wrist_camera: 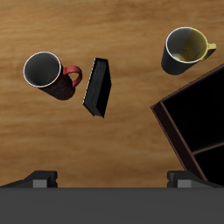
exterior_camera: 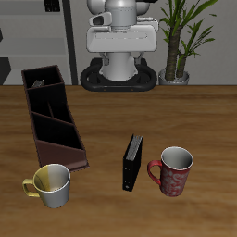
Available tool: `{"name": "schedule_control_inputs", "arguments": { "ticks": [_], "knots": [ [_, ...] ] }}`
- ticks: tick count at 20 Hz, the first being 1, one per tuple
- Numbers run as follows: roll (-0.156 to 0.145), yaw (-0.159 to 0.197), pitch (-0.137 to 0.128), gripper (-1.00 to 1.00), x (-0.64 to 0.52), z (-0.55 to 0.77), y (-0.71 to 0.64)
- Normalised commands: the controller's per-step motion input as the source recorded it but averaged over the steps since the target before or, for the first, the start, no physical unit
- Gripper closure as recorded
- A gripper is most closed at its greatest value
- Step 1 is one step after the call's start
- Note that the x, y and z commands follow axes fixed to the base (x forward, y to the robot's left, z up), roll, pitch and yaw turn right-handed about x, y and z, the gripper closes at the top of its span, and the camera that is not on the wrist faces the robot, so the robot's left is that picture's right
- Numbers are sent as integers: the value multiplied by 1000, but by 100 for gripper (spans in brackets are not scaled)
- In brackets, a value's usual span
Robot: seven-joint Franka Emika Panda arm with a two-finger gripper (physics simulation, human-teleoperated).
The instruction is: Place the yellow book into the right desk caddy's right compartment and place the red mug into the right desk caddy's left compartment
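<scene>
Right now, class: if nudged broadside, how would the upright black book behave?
The black book stands on a narrow edge, so it would probably topple, not slide. Its cover looks rigid, so it is likely stiff when gripped.

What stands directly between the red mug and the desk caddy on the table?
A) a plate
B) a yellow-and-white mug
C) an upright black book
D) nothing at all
C: the black book stands upright beside the red mug, between it and the desk caddy.
</scene>
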Motion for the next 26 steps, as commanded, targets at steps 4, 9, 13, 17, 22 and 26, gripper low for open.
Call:
{"name": "schedule_control_inputs", "arguments": {
  "ticks": [4,9,13,17,22,26],
  "knots": [
    [11,-17,-7,-100,345,35,371],
    [-34,10,-10,-100,291,-24,187],
    [-36,-28,0,-100,244,-67,152],
    [-17,5,0,-100,107,-79,80],
    [-4,-4,17,-100,172,-49,36],
    [24,24,13,-100,211,-22,-8]
  ]
}}
